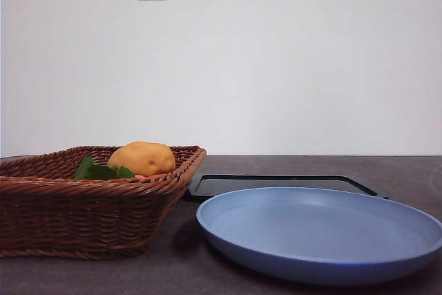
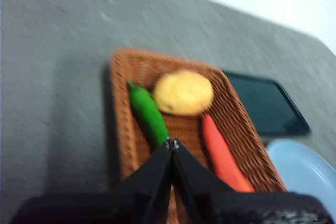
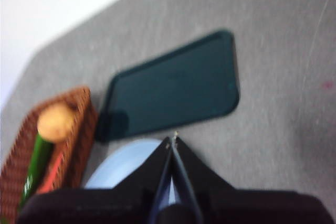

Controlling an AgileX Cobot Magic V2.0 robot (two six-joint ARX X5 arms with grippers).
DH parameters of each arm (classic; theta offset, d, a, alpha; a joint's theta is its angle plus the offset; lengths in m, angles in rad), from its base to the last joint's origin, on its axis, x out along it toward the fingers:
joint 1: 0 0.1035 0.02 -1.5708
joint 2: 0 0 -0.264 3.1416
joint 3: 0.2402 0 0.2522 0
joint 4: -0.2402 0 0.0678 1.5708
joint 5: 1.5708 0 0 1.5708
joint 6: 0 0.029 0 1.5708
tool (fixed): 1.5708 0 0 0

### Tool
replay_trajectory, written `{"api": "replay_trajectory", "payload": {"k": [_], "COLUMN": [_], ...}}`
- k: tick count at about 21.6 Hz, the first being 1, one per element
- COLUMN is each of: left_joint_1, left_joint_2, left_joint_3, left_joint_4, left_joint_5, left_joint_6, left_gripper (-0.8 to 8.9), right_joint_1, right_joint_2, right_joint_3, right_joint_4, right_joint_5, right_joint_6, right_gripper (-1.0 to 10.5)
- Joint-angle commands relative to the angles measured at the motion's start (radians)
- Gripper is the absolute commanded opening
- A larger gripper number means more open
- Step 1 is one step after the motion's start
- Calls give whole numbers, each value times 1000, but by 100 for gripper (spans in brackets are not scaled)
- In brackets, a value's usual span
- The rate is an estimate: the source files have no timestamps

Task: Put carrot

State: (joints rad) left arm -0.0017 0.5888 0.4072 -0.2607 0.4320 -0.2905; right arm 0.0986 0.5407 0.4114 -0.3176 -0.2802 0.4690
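Brown woven wicker makes up the shallow rectangular basket point(image 1: 83, 219) that anchors the scene on the dark grey worktop point(image 2: 58, 77). Inside that basket lies the glossy red-orange tapered toy carrot point(image 2: 223, 156), stretched along the wall nearest the plate; from the low front view only a sliver of orange point(image 1: 148, 176) peeks over the rim beside its green leaves point(image 1: 100, 170). A rounded yellow-brown potato point(image 2: 182, 93) sits in the basket just beside the carrot's narrow end, and a long green pepper-like vegetable point(image 2: 148, 115) lies along the basket's opposite wall, beside the potato. Just next to the basket rests a round pale blue plate point(image 1: 324, 229), and behind the plate, also close to the basket, lies a flat black rectangular tray point(image 3: 173, 87).

The left end effector point(image 2: 171, 142) hangs short of the basket, its two black jaws pressed together at the tips and gripping nothing. The right end effector point(image 3: 172, 139) hovers on the near side of the plate, well apart from the basket, its jaws likewise closed tip to tip with nothing between them.
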Motion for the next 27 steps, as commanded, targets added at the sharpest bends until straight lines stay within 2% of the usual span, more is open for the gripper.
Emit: {"api": "replay_trajectory", "payload": {"k": [1, 6, 9, 11, 12, 14, 16, 22, 27], "left_joint_1": [0, -34, -65, -80, -89, -98, -107, -117, -117], "left_joint_2": [107, 298, 360, 366, 366, 366, 366, 366, 366], "left_joint_3": [62, 173, 190, 190, 190, 190, 190, 190, 190], "left_joint_4": [-37, -165, -151, -135, -121, -99, -84, -76, -75], "left_joint_5": [78, 181, 254, 257, 257, 254, 254, 252, 251], "left_joint_6": [58, 137, 146, 146, 145, 144, 137, 136, 134], "left_gripper": [7, 6, 8, 13, 42, 183, 245, 245, 245], "right_joint_1": [1, 1, 1, 4, 8, 22, 43, 123, 126], "right_joint_2": [95, 289, 400, 462, 496, 554, 610, 754, 778], "right_joint_3": [66, 135, 135, 135, 135, 135, 135, 135, 135], "right_joint_4": [-73, -207, -217, -215, -214, -212, -183, -49, -27], "right_joint_5": [-35, -114, -184, -193, -193, -192, -192, -191, -186], "right_joint_6": [-89, -179, -199, -198, -199, -199, -198, -169, -152], "right_gripper": [3, 4, 33, 94, 137, 197, 196, 183, 3]}}
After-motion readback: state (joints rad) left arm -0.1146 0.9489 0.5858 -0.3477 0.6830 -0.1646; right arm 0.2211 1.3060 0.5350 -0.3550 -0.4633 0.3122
